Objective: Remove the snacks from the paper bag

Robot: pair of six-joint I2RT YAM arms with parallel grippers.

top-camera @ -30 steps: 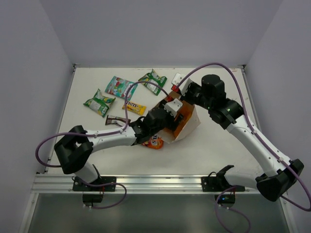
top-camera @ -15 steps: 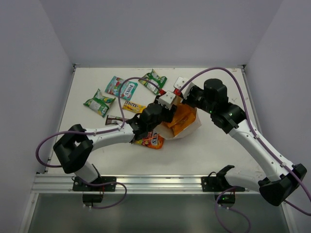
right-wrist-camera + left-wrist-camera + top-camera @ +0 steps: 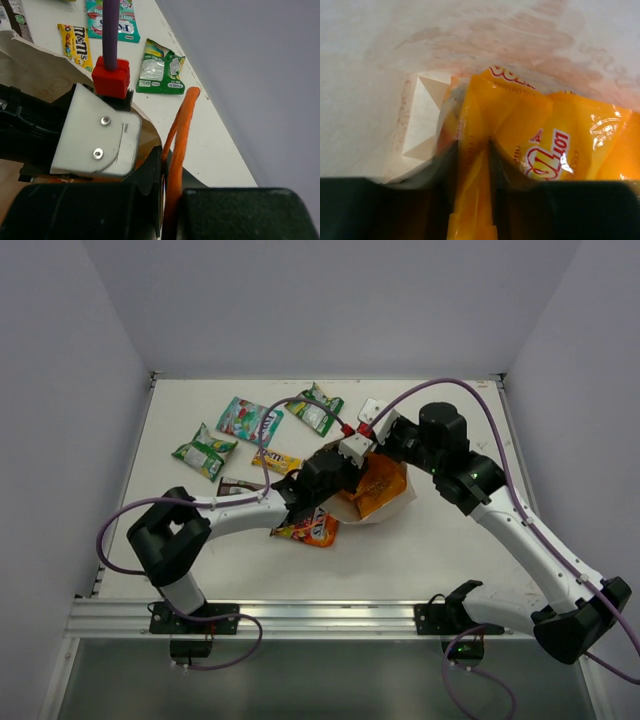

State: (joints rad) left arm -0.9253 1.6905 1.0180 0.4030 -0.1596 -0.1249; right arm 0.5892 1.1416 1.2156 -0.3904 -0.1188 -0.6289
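We've got the left pincer (image 3: 471,169) deep inside the paper bag (image 3: 395,502) lying on the table (image 3: 450,550), clamped on a fold of an orange bag (image 3: 545,135); the right pincer (image 3: 172,200) pinches the string handle (image 3: 181,125). We'd pull slow and straight toward the mouth, right arm bracing. Outside, the yellow bar (image 3: 75,45) reads "m&m's"; the orange bag's red print seems too cropped to read

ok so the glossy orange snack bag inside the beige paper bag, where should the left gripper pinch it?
Pinch the raised crease of the glossy orange snack bag, coming in through the beige paper bag's open mouth. That crease stands narrow between the left gripper's fingers; the rest is a broad face against the paper, probably too wide to span.
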